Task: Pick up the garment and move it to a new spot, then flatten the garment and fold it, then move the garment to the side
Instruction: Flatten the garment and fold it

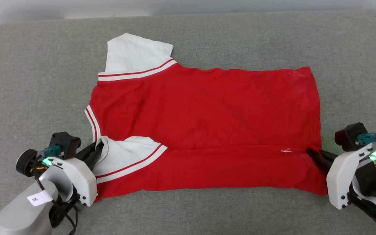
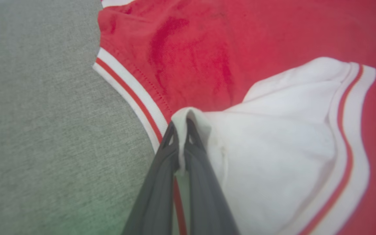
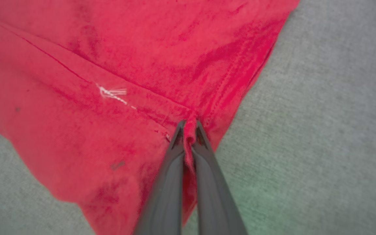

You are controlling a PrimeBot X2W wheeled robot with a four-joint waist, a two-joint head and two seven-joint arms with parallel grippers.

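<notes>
Head view has the garment (image 1: 207,124) spread flat and red on the grey fabric surface (image 1: 28,81), collar to the left, hem to the right, with its near strip folded over. At near left, the left gripper (image 1: 98,148) is clamped on the edge of the near white sleeve (image 1: 126,153). At near right, the right gripper (image 1: 310,152) pinches a ridge of red cloth at the hem.

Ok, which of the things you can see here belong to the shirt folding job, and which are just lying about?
Belongs to the job:
- garment, red with white sleeves, spread flat
- left hand, shut on the near white sleeve's edge
- right hand, shut on a pinch of red cloth at the hem side

Just there:
- grey fabric surface, only the support underneath
</notes>
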